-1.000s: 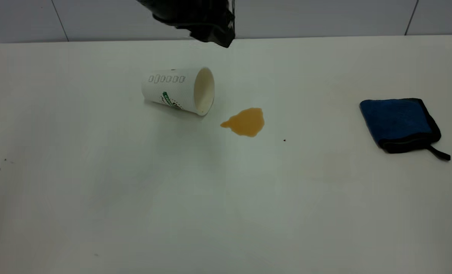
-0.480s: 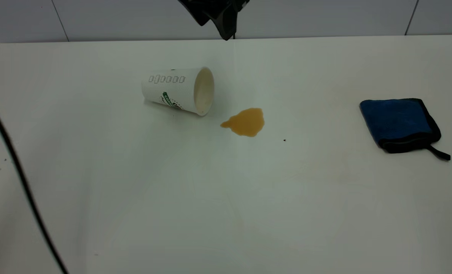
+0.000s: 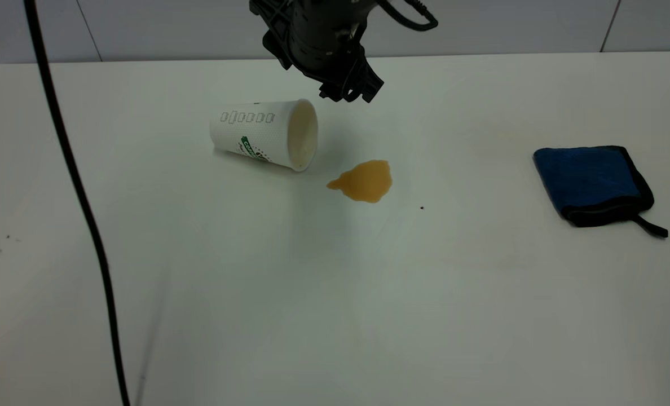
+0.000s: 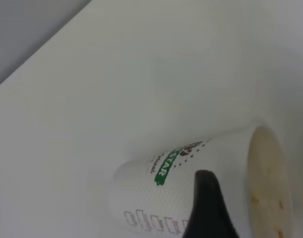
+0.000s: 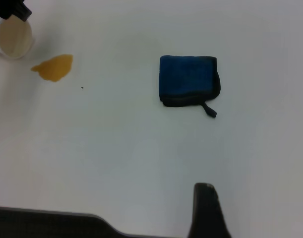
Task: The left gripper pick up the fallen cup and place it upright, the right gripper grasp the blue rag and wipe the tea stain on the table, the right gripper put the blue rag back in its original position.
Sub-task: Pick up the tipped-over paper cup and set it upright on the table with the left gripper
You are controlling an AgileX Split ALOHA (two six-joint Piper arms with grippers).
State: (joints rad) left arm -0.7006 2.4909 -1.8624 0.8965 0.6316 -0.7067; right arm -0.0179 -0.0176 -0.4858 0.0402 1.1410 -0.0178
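Lower half of the exterior view: bare white table [image 3: 324, 316]. A black cable [image 3: 81, 203] runs down the left side of the frame, well apart from everything else.

Mid frame, right edge: blue rag [image 3: 591, 183], folded, untouched, loop tail trailing toward lower right. The right gripper [image 5: 207, 210] shows only as one dark fingertip at the bottom of its own wrist view, high above the rag; how far its jaws stand apart cannot be told.

Centre: tea stain [image 3: 363, 180], amber, just right of the cup's mouth but not touching it. A tiny dark speck [image 3: 422, 207] sits to its right.

Upper centre-left: cup [image 3: 264, 134] on its side, mouth facing right toward the stain, base to the left.

Top centre: left gripper [image 3: 346, 90], above and just right of the cup's rim, holding nothing. Jaw gap not readable from either view.

Risks, judged:
- The dimpled paper wall is soft; a hard pinch could crush it.
- The cup may roll if a finger nudges it off-centre.
- A shove toward the right could drag the rim through the puddle and spread it.
- Any dregs could run out as it is righted.
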